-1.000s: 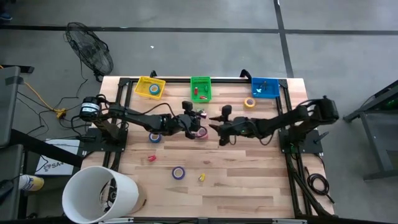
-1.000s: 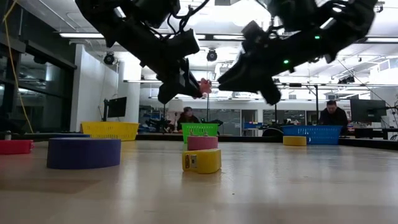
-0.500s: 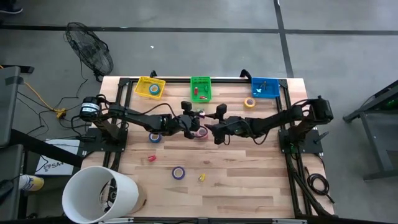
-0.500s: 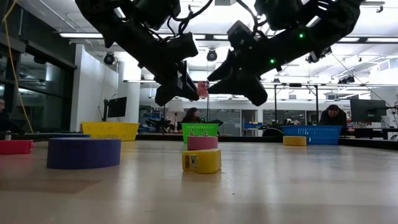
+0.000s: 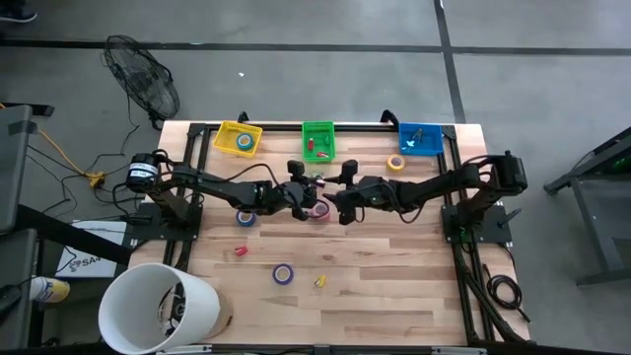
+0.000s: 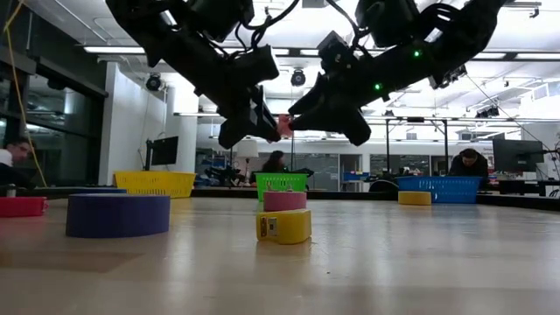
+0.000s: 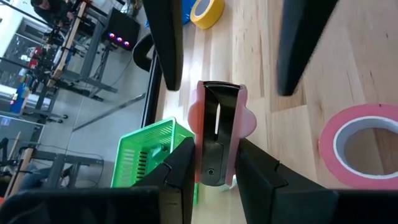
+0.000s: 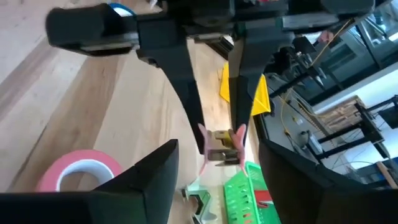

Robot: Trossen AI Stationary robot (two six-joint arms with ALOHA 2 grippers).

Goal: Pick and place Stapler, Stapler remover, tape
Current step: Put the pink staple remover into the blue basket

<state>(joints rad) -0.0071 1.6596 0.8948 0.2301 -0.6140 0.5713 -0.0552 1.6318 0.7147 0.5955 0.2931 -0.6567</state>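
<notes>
My left gripper (image 5: 315,187) hangs above the table's middle, shut on the stapler remover (image 7: 217,134), a small pink and black piece. My right gripper (image 5: 334,195) faces it from the right, open. Its two dark fingers (image 7: 165,50) stand on either side of the remover's free end without touching it. Tape rolls lie flat on the table: pink (image 5: 320,210) under the grippers, blue (image 5: 245,217), purple (image 5: 283,273) and yellow (image 5: 395,163). I cannot pick out the stapler. My left gripper pinches the stapler remover between its two fingers by its pink sides (image 7: 198,163), at the end nearest the wrist. The fingers come from the table's left, slanting slightly down, and lie along the remover. Its free end (image 6: 284,125) sticks out past the fingertips, clear of the table.
Three baskets stand along the far edge: yellow (image 5: 239,138), green (image 5: 318,140) and blue (image 5: 420,138). A small red piece (image 5: 240,252) and a small yellow piece (image 5: 320,282) lie nearer the front. A white bucket (image 5: 158,308) stands at the near left corner.
My right gripper has gone toward the table's left, up to my left gripper, and its fingers now stand wider apart, on either side of the remover's free end. My left gripper has kept still with the remover.
</notes>
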